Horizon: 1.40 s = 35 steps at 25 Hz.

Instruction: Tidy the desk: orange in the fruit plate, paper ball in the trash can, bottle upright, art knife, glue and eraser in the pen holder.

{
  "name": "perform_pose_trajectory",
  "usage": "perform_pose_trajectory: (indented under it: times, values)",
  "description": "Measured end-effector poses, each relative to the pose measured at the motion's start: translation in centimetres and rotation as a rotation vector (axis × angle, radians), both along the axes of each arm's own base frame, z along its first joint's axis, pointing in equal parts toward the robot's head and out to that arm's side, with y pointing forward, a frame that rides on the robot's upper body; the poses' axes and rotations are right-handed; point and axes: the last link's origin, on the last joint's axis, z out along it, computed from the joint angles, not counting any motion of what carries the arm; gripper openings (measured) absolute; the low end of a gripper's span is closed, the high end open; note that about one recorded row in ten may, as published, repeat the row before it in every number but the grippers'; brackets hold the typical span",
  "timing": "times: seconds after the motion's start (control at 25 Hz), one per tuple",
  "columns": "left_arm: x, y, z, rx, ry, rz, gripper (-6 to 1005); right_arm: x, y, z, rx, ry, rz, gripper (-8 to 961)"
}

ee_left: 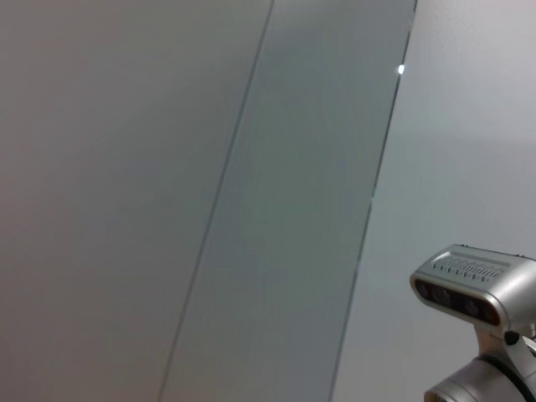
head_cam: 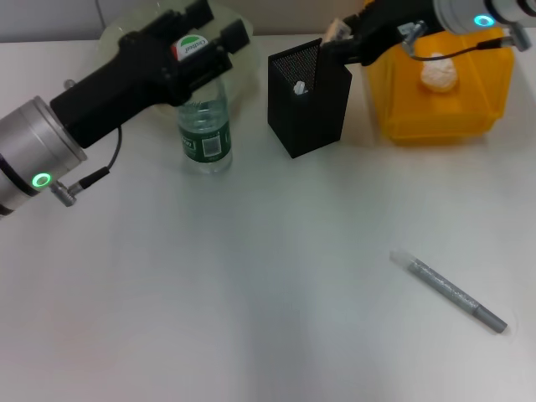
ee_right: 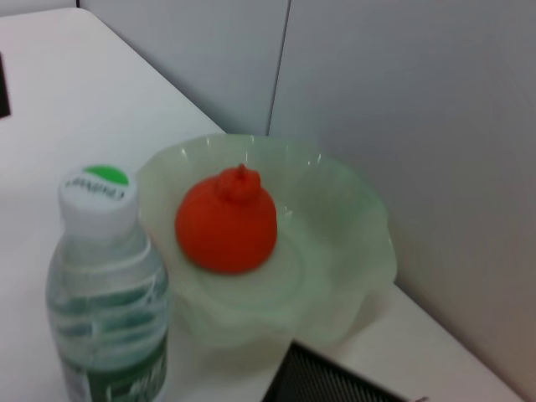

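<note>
The bottle (head_cam: 205,134) stands upright on the desk (head_cam: 251,293), its white cap (ee_right: 96,194) showing in the right wrist view. My left gripper (head_cam: 219,23) hovers open just over and past the cap. Behind it the orange (ee_right: 226,222) lies in the pale-green fruit plate (ee_right: 352,243). My right gripper (head_cam: 335,40) is over the black mesh pen holder (head_cam: 308,109), shut on a small tan eraser (head_cam: 334,28). A white tip (head_cam: 299,86) pokes up inside the holder. The paper ball (head_cam: 438,74) sits in the yellow trash can (head_cam: 435,117). A grey pen-like art knife (head_cam: 456,293) lies at the front right.
The pen holder stands between the bottle and the trash can, all along the back edge by the wall. In the left wrist view only the wall and a silver camera unit (ee_left: 473,285) show.
</note>
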Motion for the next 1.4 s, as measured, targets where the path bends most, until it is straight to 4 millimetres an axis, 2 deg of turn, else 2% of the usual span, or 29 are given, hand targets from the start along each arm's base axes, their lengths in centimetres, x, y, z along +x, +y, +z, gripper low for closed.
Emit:
perform_pose_trajectory:
  times: [0.16,0.4,0.52,0.68,0.84,0.88,0.96,1.0,1.04,1.08,1.12,1.16,1.2,1.24,1.36,1.4]
  values:
    - [-0.4,0.0,0.2,0.024,-0.009,0.014,724,-0.6,0.8,-0.9,-0.001,0.004,-0.004,448]
    - [-0.9,0.0,0.4,0.035,-0.013,0.031,724,-1.3,1.9,-3.5,-0.041,-0.004,-0.045,464]
    - [-0.9,-0.1,0.3,0.035,-0.013,0.030,724,-1.5,2.1,-3.8,-0.037,-0.007,-0.045,471]
    - [-1.1,-0.1,0.3,0.040,-0.007,0.030,724,-1.6,2.2,-3.9,-0.025,-0.007,-0.041,482]
    - [-1.2,-0.2,0.3,0.041,-0.006,0.032,724,-1.5,2.0,-2.7,0.003,0.017,-0.043,492]
    - [-1.2,-0.2,0.3,0.041,-0.006,0.032,724,-1.4,1.8,-2.4,0.002,0.023,-0.052,539]
    - [-1.2,-0.2,0.3,0.040,-0.006,0.032,724,-1.2,0.8,-1.7,-0.024,0.039,-0.082,632]
    - [-1.2,-0.2,0.3,0.040,-0.008,0.031,724,-0.9,-0.6,-0.9,-0.064,0.050,-0.125,679]
    - [-1.2,-0.2,0.3,0.040,-0.008,0.031,724,-0.9,-0.6,-0.9,-0.064,0.050,-0.125,679]
    - [-1.2,-0.2,0.3,0.040,-0.009,0.030,724,-0.8,-1.5,-0.4,-0.091,0.047,-0.148,680]
    - [-1.2,-0.3,0.3,0.039,-0.009,0.030,724,-0.5,-2.6,0.1,-0.120,0.036,-0.174,681]
    - [-1.2,-0.3,0.3,0.039,-0.009,0.030,724,0.4,-4.7,0.5,-0.173,-0.014,-0.233,681]
    - [-1.2,-0.3,0.2,0.038,-0.009,0.031,724,0.9,-5.7,0.7,-0.194,-0.049,-0.270,681]
    - [-1.2,-0.3,0.2,0.038,-0.007,0.031,724,0.9,-5.7,0.7,-0.194,-0.049,-0.270,680]
    - [-1.3,-0.3,0.3,0.039,-0.004,0.031,724,2.6,-8.5,1.3,-0.218,-0.151,-0.382,679]
    - [-1.3,-0.2,0.4,0.040,-0.003,0.031,724,3.6,-10.1,1.2,-0.243,-0.187,-0.441,678]
